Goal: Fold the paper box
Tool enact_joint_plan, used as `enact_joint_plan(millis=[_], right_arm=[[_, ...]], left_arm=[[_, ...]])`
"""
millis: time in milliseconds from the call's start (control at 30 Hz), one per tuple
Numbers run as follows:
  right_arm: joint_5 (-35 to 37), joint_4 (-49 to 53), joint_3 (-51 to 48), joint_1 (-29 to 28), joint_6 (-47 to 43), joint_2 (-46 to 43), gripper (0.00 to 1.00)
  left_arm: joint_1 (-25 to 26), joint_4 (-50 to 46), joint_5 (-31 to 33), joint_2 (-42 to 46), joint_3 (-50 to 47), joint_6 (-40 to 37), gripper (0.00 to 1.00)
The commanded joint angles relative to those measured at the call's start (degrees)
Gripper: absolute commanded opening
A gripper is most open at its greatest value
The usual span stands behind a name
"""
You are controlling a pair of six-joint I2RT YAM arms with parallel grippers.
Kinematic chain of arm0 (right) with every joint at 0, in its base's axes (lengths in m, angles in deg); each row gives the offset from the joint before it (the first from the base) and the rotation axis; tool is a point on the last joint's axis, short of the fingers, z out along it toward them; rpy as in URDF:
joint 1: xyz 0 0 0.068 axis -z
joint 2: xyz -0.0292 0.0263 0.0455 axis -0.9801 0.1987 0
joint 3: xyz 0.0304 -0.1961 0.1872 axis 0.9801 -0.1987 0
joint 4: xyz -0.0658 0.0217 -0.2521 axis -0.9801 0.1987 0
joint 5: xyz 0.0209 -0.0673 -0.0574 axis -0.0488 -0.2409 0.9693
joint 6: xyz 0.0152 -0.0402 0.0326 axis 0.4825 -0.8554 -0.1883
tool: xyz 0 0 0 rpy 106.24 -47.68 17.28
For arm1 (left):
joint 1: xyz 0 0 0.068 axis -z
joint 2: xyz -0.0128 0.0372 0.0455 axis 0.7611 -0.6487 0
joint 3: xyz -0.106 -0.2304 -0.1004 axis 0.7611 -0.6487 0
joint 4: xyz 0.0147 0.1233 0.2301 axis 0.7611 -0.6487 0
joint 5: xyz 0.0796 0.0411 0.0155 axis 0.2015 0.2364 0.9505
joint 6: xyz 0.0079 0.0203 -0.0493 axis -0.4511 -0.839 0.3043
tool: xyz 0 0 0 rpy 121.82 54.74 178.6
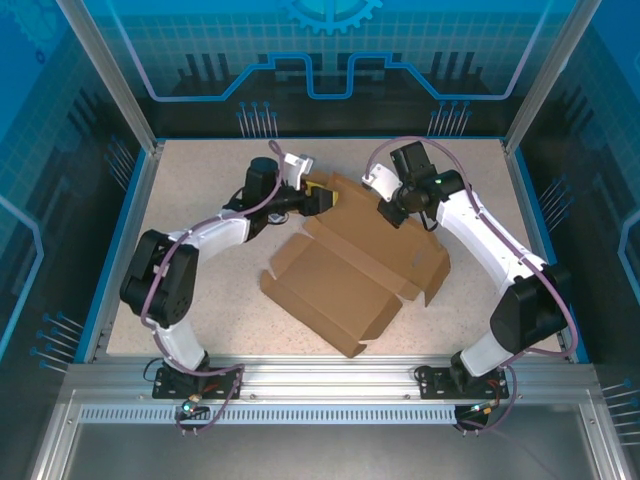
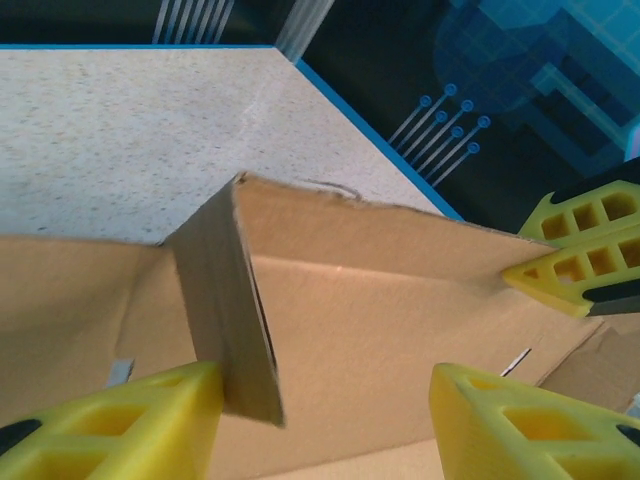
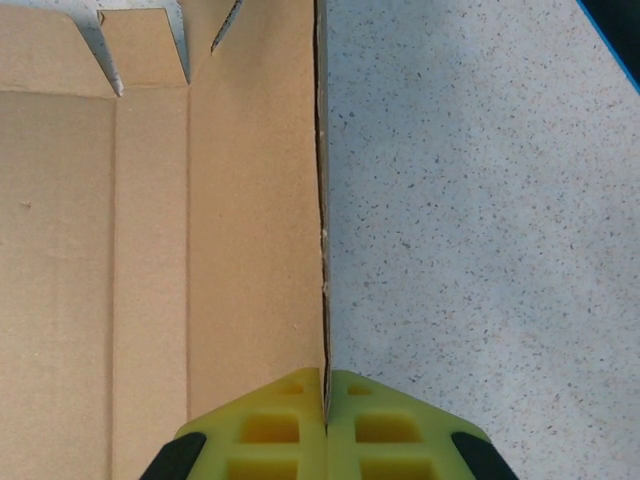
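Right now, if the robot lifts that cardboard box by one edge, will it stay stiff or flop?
It would probably bend at its creases: the paper box lies mostly open, one flap standing up. It looks thin, so likely light; a push may slide it across the table. The right hand pinches one edge, which might crumple.

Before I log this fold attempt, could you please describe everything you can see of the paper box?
The paper box is plain brown corrugated cardboard, a die-cut sheet with creases, flaps and notched tabs, lying mostly flat on the table. Its far edge is raised as a wall. The right gripper has its jaws shut on that wall's edge; the left gripper has open jaws astride an upright flap.
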Motion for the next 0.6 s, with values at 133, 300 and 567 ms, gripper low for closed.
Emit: enact_joint_plan(millis=[133, 300, 567], right_arm=[[2.22, -2.83, -0.33, -1.87, -8.46, -3.38, 0.0], [5.7, -5.36, -1.55, -3.27, -14.1, -2.95, 0.0], [10.8, -10.4, -5.02, -5.38, -20.13, -2.44, 0.0]], left_arm=[[-3.54, 1.37, 11.45, 11.53, -8.51, 1.15, 0.61], [-6.37, -0.48, 17.3, 16.13, -12.5, 4.1, 0.62], [-8.87, -4.68, 23.93, 18.29, -14.2, 3.85, 0.62]])
